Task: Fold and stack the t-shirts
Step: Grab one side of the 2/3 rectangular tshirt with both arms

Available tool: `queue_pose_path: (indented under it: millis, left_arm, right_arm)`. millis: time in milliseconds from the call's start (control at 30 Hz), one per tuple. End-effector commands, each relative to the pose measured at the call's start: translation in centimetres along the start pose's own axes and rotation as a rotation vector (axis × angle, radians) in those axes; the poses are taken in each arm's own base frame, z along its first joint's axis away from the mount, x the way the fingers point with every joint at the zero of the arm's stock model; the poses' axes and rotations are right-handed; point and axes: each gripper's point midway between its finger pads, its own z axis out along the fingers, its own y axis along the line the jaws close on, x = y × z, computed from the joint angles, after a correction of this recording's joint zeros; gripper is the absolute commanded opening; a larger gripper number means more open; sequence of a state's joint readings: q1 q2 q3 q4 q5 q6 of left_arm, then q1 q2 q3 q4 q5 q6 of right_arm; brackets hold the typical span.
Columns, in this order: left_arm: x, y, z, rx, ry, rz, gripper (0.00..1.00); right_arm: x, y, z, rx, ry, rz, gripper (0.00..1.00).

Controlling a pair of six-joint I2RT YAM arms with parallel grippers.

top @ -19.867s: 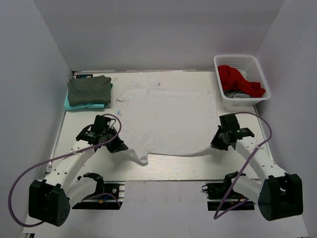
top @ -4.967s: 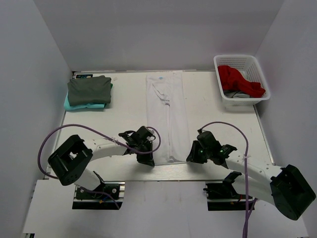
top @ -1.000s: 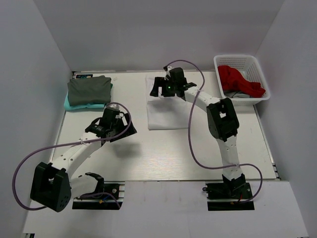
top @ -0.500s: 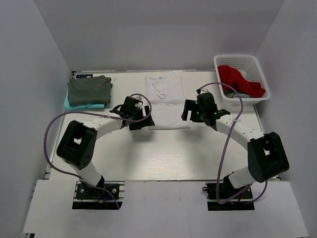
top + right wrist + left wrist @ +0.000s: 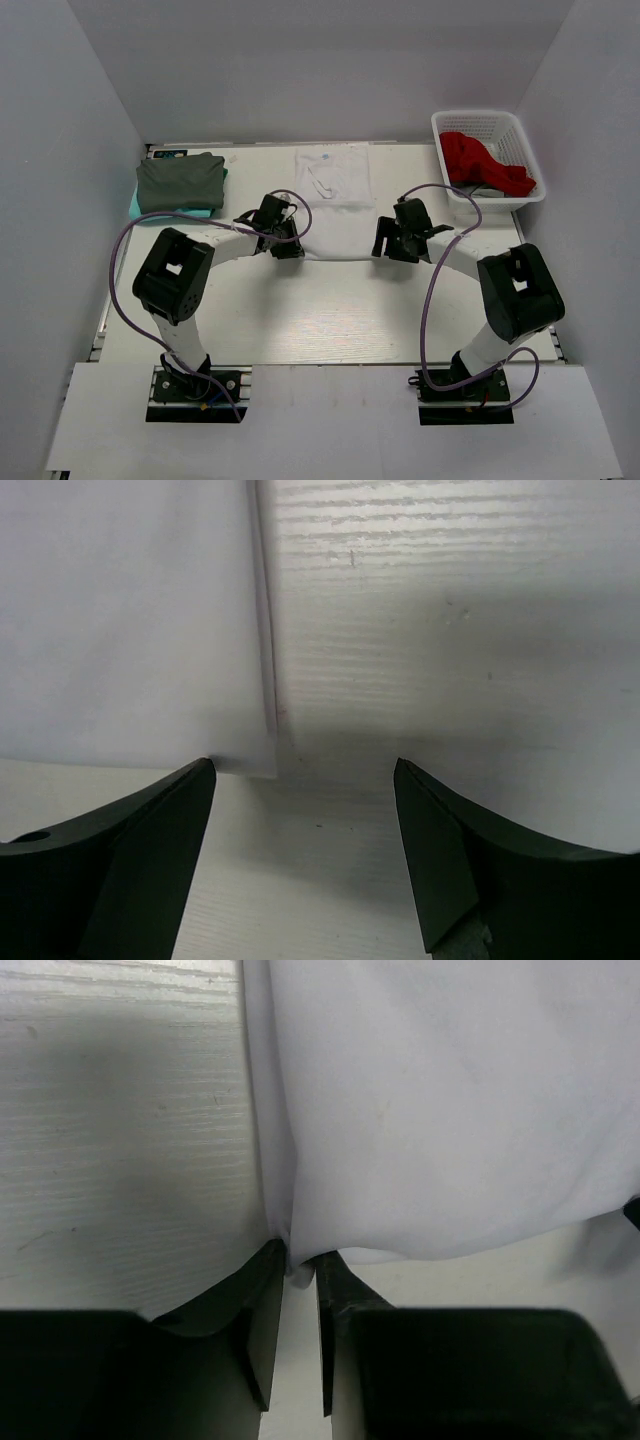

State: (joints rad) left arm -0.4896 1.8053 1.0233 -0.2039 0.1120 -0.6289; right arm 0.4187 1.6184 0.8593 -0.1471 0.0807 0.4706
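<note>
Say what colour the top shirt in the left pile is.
Dark grey; the top shirt shows best in the top view.

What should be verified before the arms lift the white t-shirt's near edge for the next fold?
1. Left end effector pinches the white t-shirt at its near corner: not ok yet, still closing on the cloth.
2. Right end effector holds the other near corner: not ok, open, corner ungripped.
3. Shirt lies flat as a rectangle: ok in the top view.
4. Stack of dark grey t-shirt on teal t-shirt sits apart at far left: ok.
5. Basket with red cloth stands apart from both end effectors: ok.
</note>
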Motion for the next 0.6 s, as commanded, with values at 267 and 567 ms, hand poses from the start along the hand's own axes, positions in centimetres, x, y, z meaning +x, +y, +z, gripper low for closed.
queue_pose_path:
  millis: [267,567]
  left_arm:
    - [1.3,0.2,1.7,-0.04,0.051,0.001,0.0]
    - [4.1,-1.2,-5.7,-0.006,0.104,0.059,0.0]
  right_arm:
    - [-0.1,3.6,1.8,-0.186,0.047,0.036,0.3]
    - [2.7,4.2,-4.7,-0.269,0.108,-0.01,0.0]
